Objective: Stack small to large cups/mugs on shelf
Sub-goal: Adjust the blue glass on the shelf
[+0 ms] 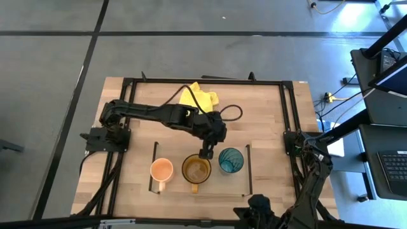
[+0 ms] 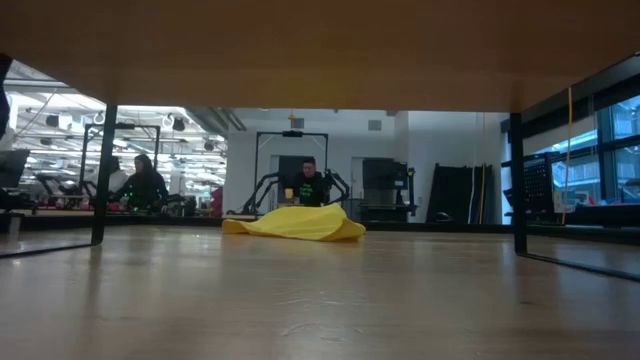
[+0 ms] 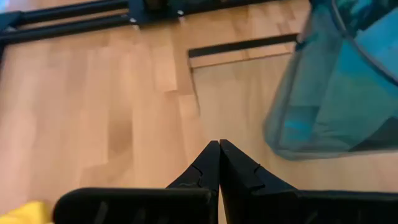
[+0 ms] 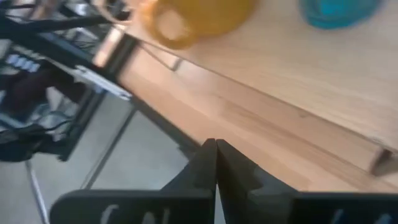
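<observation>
Cups stand in a row along the shelf (image 1: pixel 245 166), the low light-wood board with black uprights at its short ends, lying on the worktop (image 1: pixel 267 105): the small pale-orange mug (image 1: pixel 161 170) at one end, the amber-brown translucent mug (image 1: pixel 196 169) in the middle, the teal ribbed tumbler (image 1: pixel 231 160) at the other end. All three are upright and apart from one another, none yet nested in another.

The left tool (image 1: pixel 205 153) hangs just behind the row, over the gap between the amber mug and the tumbler, its arm reaching in from the left side of the worktop. In the left wrist view its fingers (image 3: pixel 205 167) are pressed together with nothing between them, and the tumbler shows close by to one side of them. The right tool (image 4: pixel 216 163) is likewise closed and empty; its arm is folded at the near right edge of the worktop, looking across at the amber mug and the tumbler from farther off.

The left arm is plainly the nearer one. The relation that matters is that the small mug, which I judge must go into the amber one first, lies away from the tool toward the left arm's base, just past the amber mug in the row. A yellow cloth (image 1: pixel 198 97) lies at the far edge, well clear.
</observation>
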Robot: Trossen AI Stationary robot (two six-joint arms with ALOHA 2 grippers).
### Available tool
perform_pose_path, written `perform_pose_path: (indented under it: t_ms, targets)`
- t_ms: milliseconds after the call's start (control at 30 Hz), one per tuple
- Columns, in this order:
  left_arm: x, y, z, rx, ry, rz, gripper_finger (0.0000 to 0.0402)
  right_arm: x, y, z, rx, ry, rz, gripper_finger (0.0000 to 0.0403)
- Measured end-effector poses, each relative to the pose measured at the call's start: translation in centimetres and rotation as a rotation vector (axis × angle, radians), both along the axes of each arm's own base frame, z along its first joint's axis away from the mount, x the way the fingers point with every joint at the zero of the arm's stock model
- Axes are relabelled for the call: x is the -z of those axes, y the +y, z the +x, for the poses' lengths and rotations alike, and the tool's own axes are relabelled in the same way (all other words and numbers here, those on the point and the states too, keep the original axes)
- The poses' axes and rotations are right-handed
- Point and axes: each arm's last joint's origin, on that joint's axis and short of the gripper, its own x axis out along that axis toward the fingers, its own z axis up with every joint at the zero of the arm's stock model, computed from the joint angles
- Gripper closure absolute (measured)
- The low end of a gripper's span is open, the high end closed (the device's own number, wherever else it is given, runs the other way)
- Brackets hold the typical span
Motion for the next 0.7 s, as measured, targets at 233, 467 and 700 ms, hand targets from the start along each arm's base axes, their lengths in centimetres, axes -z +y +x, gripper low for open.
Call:
perform_pose_path:
  t_ms: [233,467,700]
  targets:
    - [0.2,-0.7,0.2,0.044,-0.001,-0.032,0.0401,0.3,-0.5,-0.2,0.036,0.032,-0.014,0.0391]
    - [0.2,-1.1,0.2,0.081,0.004,-0.071,0.0401,0.3,-1.0,0.2,0.052,0.041,-0.032,0.0391]
    - [0.2,-1.5,0.1,0.12,0.007,-0.095,0.0401,0.3,-1.1,0.3,0.055,0.041,-0.033,0.0391]
